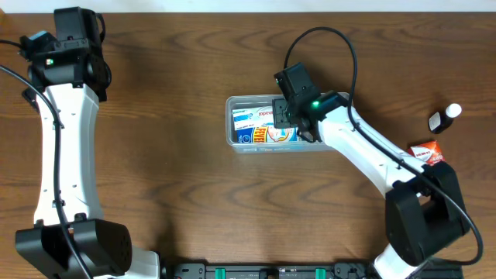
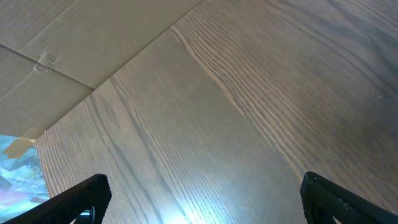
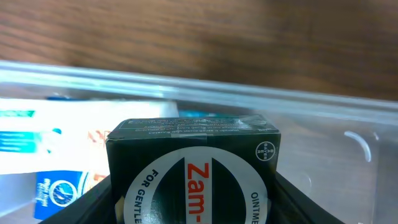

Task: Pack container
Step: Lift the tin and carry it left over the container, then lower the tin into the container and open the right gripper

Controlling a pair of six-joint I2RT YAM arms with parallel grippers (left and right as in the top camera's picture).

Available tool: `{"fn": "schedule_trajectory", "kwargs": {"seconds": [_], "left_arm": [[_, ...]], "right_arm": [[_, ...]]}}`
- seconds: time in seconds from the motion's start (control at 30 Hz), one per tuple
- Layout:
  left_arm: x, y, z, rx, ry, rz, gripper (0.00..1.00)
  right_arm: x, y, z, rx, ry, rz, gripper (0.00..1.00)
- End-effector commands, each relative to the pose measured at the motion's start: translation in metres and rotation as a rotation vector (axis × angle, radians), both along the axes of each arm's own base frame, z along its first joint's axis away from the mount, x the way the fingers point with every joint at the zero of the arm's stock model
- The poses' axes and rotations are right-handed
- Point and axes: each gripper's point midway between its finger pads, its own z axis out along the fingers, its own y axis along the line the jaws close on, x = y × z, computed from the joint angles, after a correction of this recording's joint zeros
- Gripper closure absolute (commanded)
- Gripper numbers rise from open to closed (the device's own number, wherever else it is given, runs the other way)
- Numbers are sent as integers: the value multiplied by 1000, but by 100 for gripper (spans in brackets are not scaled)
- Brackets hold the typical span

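I seem to be driving a robotics lab bench, not a home or a shop. The container (image 1: pixel 230 124) sits on a wood-grain table (image 1: pixel 170 170). A white-and-black left arm (image 1: pixel 66 155) and right arm (image 1: pixel 364 151) stand to either side of it, rising from a black mounting rail (image 1: pixel 271 271) at the table edge in front of it. A loose black cable (image 1: pixel 353 54) loops just behind it. To its right lie shop-bought props, a small bottle (image 1: pixel 445 118) and a red box (image 1: pixel 427 153). Well away from it, past the table's edge, I see plain cardboard (image 2: pixel 74 37).
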Motion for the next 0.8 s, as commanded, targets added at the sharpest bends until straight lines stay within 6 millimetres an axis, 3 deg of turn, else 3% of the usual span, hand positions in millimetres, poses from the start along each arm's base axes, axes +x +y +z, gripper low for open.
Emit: {"fn": "schedule_trajectory", "kwargs": {"seconds": [0.0,0.37,0.77], "left_arm": [[-1,2,0,11,7,4,2],[-1,2,0,11,7,4,2],[-1,2,0,11,7,4,2]], "right_arm": [[0,3,-3,-2,11,-8,44],[-8,0,-10,-18,39,-4,44],[-22,0,-16,12,97,-119,42]]}}
